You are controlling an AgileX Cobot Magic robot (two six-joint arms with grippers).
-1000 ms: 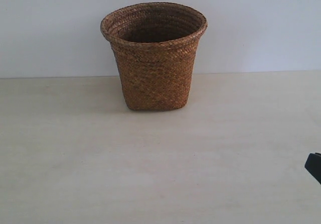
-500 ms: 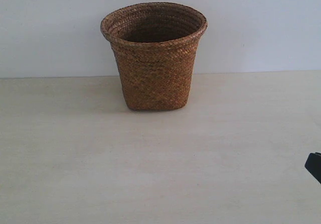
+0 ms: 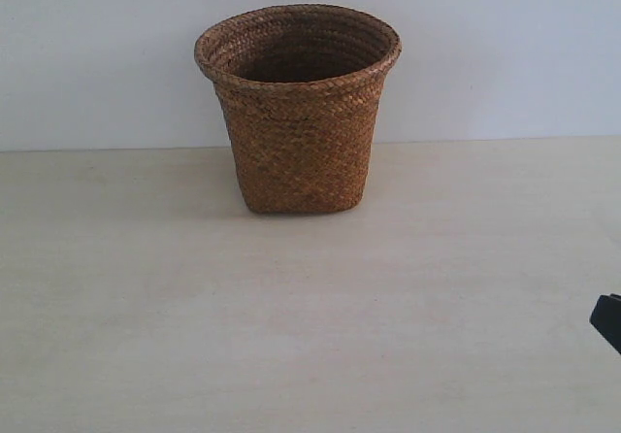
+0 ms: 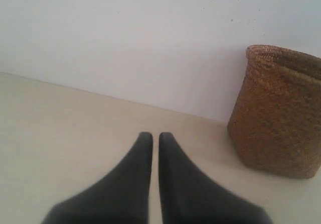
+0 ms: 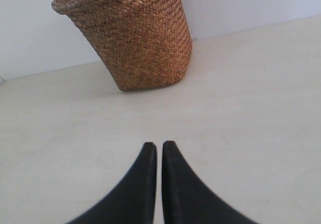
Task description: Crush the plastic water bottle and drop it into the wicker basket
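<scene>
**Asker:** Start with your fingers. What are they doing?

**Me:** My left gripper (image 4: 155, 134) has its two black fingers drawn together, with only a thin seam between them and nothing in it. My right gripper (image 5: 159, 144) is just the same: closed and empty. Each is held well above the bare table (image 3: 146, 307) with its tips aimed roughly toward the wicker basket (image 3: 301, 142).

**Asker:** Why closed on nothing?

**Me:** My guess is that it's a resting pose. With nothing to carry, closed fingers tuck away neatly. Both arms sit well back from the basket, which leaves its mouth free. In the exterior view only a black corner (image 3: 608, 318) shows at the right edge, and I take that for part of my right arm.

**Asker:** And the plastic water bottle?

**Me:** I can't find it in any view. It isn't on the table, it isn't in either gripper, and it isn't on the rim. The basket stands upright near the pale wall (image 3: 505, 54), and its inside is dark, with the bottom hidden from all three cameras. The bottle may be lying in there, crushed and dropped, or it may be out of frame altogether. I can't tell which.

**Asker:** So how far along is the task?

**Me:** If the bottle is in the basket, nothing is left to do. If not, I have to find it before I can squeeze anything.
</scene>
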